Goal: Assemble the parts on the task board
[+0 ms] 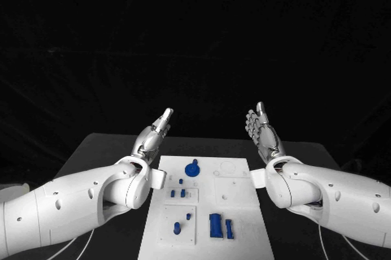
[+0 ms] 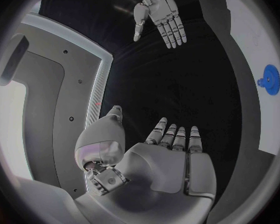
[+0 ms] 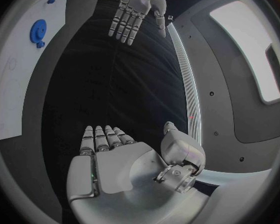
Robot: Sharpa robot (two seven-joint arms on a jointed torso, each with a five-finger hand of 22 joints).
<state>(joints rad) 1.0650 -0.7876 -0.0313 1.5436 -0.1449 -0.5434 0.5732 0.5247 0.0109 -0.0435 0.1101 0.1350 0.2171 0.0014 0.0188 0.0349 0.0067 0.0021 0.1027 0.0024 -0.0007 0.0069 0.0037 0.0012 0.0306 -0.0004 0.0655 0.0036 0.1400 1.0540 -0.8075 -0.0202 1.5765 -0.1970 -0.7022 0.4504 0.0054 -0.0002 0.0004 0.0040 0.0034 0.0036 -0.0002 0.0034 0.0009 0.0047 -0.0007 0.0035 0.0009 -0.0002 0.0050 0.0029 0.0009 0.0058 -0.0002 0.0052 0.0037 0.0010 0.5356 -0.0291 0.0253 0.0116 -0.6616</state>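
The near end of the white rectangular task board (image 1: 244,215) runs out of the head view at the bottom, and its long side edges are partly covered by the two white forearms. The small blue parts on it are hard to make out in detail: a round blue gear-like disc (image 1: 192,169) sits near the far end, three tiny blue pegs (image 1: 178,193) lie just below it, two more small blue pieces (image 1: 182,221) rest in the left near panel, and a blue rectangular block (image 1: 216,225) with a thinner blue bar (image 1: 230,228) just beside it lies toward the near middle. What the faint outlines on the right half of the board are cannot be told.

The board lies on the dark desk (image 1: 98,152), between the two arms.

The left robot hand (image 1: 154,133) is raised above the desk at the board's far left corner, fingers straight, close together and pointing up and away, holding nothing. The right robot hand (image 1: 262,131) mirrors it at the far right corner, palm turned inward toward the left one, fingers extended and empty. Both are well apart from every blue part. The left wrist view shows the flat palm with the thumb held out to the side, and the gear-like disc at the board's edge.
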